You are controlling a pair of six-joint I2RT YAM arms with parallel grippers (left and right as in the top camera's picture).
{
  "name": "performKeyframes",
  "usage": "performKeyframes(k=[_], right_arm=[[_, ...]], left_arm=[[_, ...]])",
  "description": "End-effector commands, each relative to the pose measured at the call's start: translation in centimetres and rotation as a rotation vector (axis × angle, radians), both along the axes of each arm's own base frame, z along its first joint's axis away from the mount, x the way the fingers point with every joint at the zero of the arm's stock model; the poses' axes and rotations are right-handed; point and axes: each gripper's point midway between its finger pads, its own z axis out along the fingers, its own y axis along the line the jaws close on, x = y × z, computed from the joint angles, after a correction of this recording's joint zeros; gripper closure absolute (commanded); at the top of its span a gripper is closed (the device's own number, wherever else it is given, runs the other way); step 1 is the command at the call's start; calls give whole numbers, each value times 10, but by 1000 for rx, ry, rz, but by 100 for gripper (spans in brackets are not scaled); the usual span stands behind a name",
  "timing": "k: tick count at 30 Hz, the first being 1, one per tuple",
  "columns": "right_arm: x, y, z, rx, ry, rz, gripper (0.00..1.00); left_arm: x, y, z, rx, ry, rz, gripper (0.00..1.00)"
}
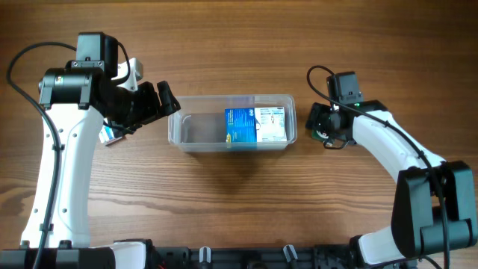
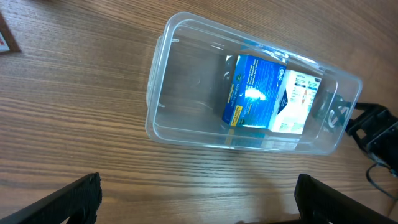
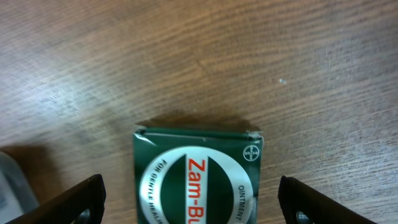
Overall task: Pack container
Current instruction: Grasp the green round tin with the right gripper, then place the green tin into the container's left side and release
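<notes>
The clear plastic container (image 1: 179,133) lies across the middle of the table. A blue box (image 1: 240,125) and a white box (image 1: 272,123) lie in its right half. The left wrist view shows the container (image 2: 158,93) and the blue box (image 2: 254,90) from above. My left gripper (image 1: 160,104) is open and empty just left of the container, and its fingers (image 2: 199,211) hang over bare wood. My right gripper (image 1: 321,128) is open just right of the container. Its fingers (image 3: 196,205) straddle a green Zam-Buk ointment box (image 3: 198,171) lying on the table, with gaps on both sides.
A small box (image 1: 112,136) lies on the table under my left arm. The edge of a flat item (image 2: 5,37) shows at the top left of the left wrist view. A container corner (image 3: 9,180) is at the lower left of the right wrist view.
</notes>
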Motion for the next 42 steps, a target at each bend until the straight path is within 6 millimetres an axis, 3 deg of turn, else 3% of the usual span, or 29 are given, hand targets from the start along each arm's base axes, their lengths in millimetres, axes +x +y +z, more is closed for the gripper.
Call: performKeyframes(k=[1, 5, 11, 15, 18, 22, 25, 29, 31, 34, 38, 42], right_arm=[[-7, -3, -12, -17, 16, 22, 11], [-1, -4, -21, -35, -7, 43, 12], [1, -3, -27, -50, 1, 112, 30], [-1, -4, -20, -59, 29, 119, 33], [5, -3, -2, -70, 36, 142, 39], [17, -1, 32, -69, 25, 142, 40], [29, 5, 78, -52, -17, 150, 41], [40, 47, 140, 105, -135, 218, 46], [40, 69, 156, 159, -175, 231, 47], [32, 123, 162, 218, -204, 299, 47], [17, 218, 186, 326, -328, 462, 46], [3, 271, 192, 362, -397, 517, 46]], left_arm=[[3, -1, 5, -14, -12, 7, 0], [3, -1, 5, -14, -12, 7, 0], [3, -1, 4, -14, -12, 7, 0], [3, -1, 5, -14, -12, 7, 0], [3, -1, 5, -14, -12, 7, 0], [3, -1, 4, -14, -12, 7, 0], [3, -1, 4, -14, -12, 7, 0], [3, -1, 5, -14, -12, 7, 0], [3, -1, 5, -14, -12, 7, 0], [3, -1, 5, -14, -12, 7, 0], [3, -1, 4, -14, -12, 7, 0], [3, -1, 5, -14, -12, 7, 0]])
